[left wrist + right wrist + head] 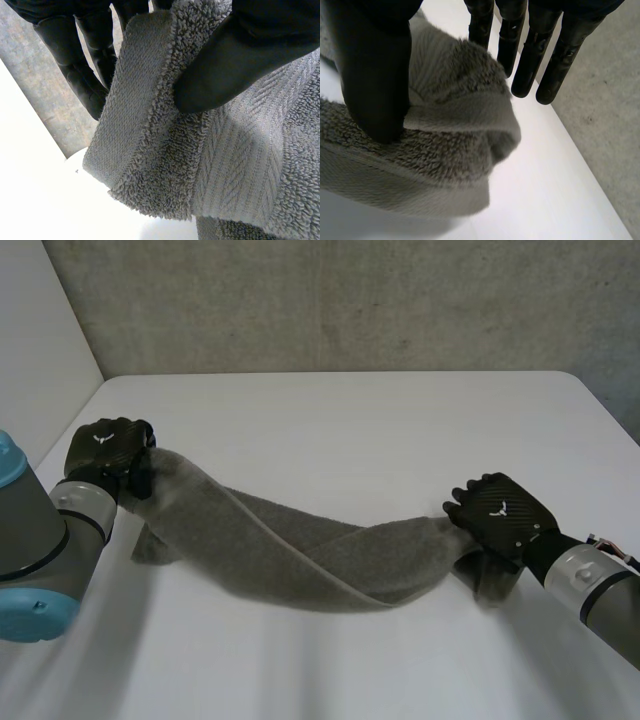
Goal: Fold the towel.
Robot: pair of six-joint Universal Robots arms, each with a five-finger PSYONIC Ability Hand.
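A grey terry towel [300,555] is strung across the white table [350,430] as a long, loosely twisted rope. It runs from about 9 o'clock to about 4 o'clock in the head view, and its thick middle sags onto the smooth tabletop near 6 o'clock. The left hand [108,455], black with a woven carbon-like sheen on its back, holds the 9 o'clock end lifted, and a short flap of pile hangs below it to the table. In the left wrist view, its broad rounded thumb presses into the cloth just beside the hem, with the straight fingers [75,60] on the far side of the fabric, so the towel's end is pinched between them. There the hem shows as a flat, finely ribbed woven band, bordered by dense nubby loops and a strip of herringbone-like weave. The right hand [500,515], of the same matte black make, grips the 4 o'clock end, where the cloth bunches into a soft rounded lump. In the right wrist view, its thumb bears down on a folded-over corner with a smooth hem lip, clamping it under the palm, while the slim cylindrical fingers [530,55] reach straight past the cloth. Behind the table at 12 o'clock stands a rough, mottled grey concrete wall [350,300].
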